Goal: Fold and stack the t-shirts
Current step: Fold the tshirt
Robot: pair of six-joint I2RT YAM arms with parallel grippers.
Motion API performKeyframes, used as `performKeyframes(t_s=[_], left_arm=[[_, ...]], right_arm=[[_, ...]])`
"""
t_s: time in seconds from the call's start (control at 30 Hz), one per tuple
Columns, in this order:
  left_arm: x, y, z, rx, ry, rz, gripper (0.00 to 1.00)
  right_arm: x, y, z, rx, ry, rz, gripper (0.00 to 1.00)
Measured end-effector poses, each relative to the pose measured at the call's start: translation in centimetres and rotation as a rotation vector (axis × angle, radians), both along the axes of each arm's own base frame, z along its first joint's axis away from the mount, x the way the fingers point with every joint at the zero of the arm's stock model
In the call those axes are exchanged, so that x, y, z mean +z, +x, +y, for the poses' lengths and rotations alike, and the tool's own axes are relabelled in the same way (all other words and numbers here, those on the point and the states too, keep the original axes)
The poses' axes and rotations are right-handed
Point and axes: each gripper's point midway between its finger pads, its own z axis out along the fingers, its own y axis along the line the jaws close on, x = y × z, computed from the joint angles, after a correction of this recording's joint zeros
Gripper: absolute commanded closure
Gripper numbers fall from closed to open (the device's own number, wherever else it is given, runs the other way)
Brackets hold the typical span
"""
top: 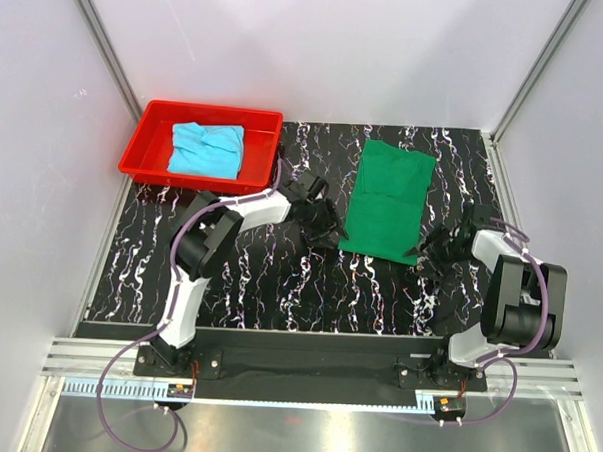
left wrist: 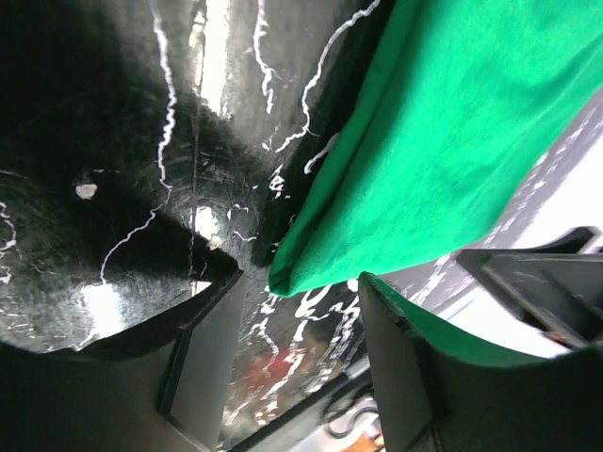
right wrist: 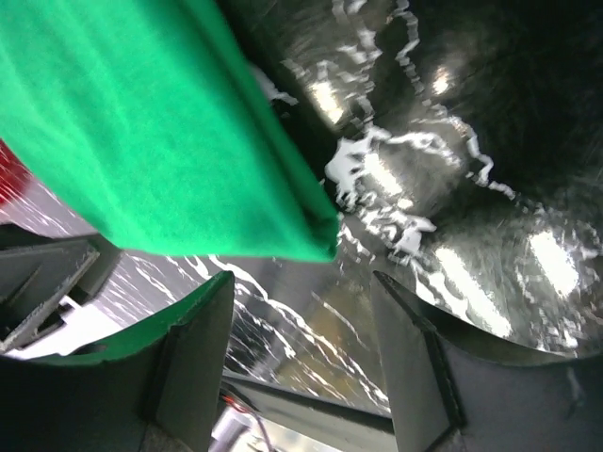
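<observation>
Each arm pairs white, tube-like links with bulky black joint housings, the left arm [top: 183,303] and the right arm [top: 474,342] alike. A thin purple cable [top: 125,378] loops out from each base and runs along the links. Both bases are bolted to one long black plate [top: 306,358]. The left hand [top: 326,227] and right hand [top: 425,253] are black, and their fingers [left wrist: 203,358] are flat, dark grey, wedge-shaped plates.

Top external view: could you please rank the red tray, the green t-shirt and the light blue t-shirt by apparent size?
1. red tray, largest, but only narrowly
2. green t-shirt, close to the tray, so this order is unsure
3. light blue t-shirt, clearly smallest, lying inside the tray
</observation>
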Motion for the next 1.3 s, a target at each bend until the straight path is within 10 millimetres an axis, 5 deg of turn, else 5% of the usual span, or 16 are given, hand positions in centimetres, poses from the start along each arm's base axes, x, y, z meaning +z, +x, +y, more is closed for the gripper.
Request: performKeyframes(t_s=[0.9,1.1,1.3], left_arm=[[-0.6,-0.2,0.0,0.166,-0.07,0.123,0.57],[-0.4,-0.1,-0.4,0.152,-0.097,0.135,0.41],[-0.3,-0.7,-0.2,0.162,-0.11,0.149,0.45]], right_arm=[[-1.3,1.6,-0.4,-0.116,0.065,-0.04,0.43],[-1.3,2.2,-0.4,-0.103,0.071,-0.046,0.44],[-1.3,2.2,-0.4,-0.09,0.067,-0.052,0.44]])
